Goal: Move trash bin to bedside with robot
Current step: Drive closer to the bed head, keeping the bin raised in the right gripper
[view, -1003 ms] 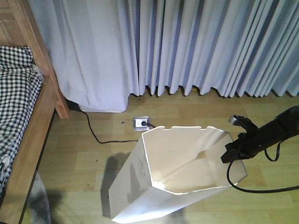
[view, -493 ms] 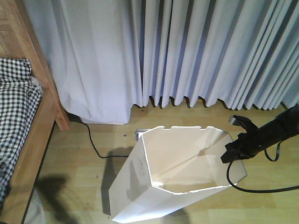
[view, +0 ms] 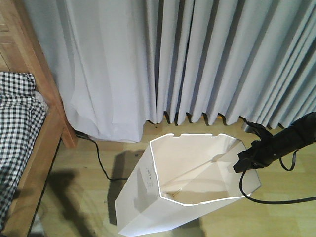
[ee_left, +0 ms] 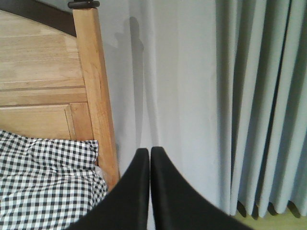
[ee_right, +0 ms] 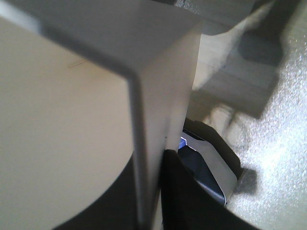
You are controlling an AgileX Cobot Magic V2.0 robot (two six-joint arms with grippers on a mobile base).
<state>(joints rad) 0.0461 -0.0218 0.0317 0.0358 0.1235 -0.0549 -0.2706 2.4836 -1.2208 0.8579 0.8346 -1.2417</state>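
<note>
white trash bin hangs above the floor apart from the bed, right tool clamped on its rim, left tool pressed together, empty; closing that gap remains.

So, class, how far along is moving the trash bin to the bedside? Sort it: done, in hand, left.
Done: the right claw is clamped on the rim of the trash bin. In hand: bin hangs near the curtain, bare floor between it and the bed. Left: close that gap, then release. The left claw is shut, empty.
</note>
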